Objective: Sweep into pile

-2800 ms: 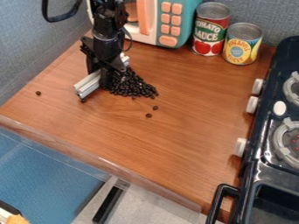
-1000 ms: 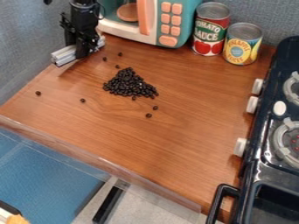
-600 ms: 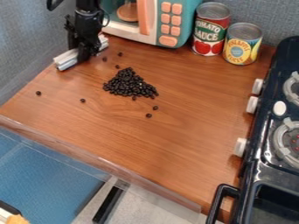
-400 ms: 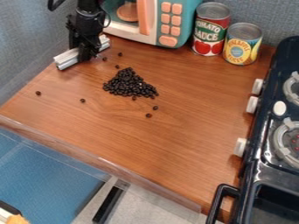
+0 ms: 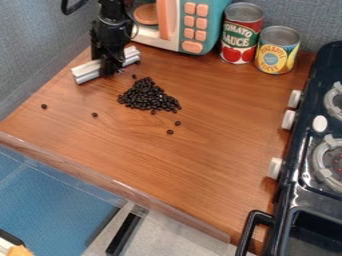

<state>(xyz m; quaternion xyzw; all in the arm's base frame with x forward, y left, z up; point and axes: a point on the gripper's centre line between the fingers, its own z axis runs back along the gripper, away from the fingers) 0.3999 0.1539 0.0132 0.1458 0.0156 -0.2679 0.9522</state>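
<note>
My black gripper (image 5: pixel 111 67) hangs at the upper left of the table, shut on a silver-grey bar (image 5: pixel 87 71) that lies crosswise, down at the wood. To the lower right of the bar is a pile of dark beans (image 5: pixel 148 96), a short gap away. A stray bean (image 5: pixel 134 76) sits between bar and pile, and another touches or nearly touches the bar's right end. Other loose beans lie at the far left (image 5: pixel 44 106), below left of the pile (image 5: pixel 95 115), and just below the pile (image 5: pixel 169 132).
A toy microwave (image 5: pixel 192 30) stands at the back, with a red can (image 5: pixel 241 35) and a yellow can (image 5: pixel 277 50) to its right. The toy stove (image 5: pixel 294 165) runs along the right side. A clear rail (image 5: pixel 113 184) borders the table's front edge.
After moving up and left from beside the pile, the gripper has come back right and slightly down with the bar, close to the stray beans at the upper left. The pile has stayed put.
</note>
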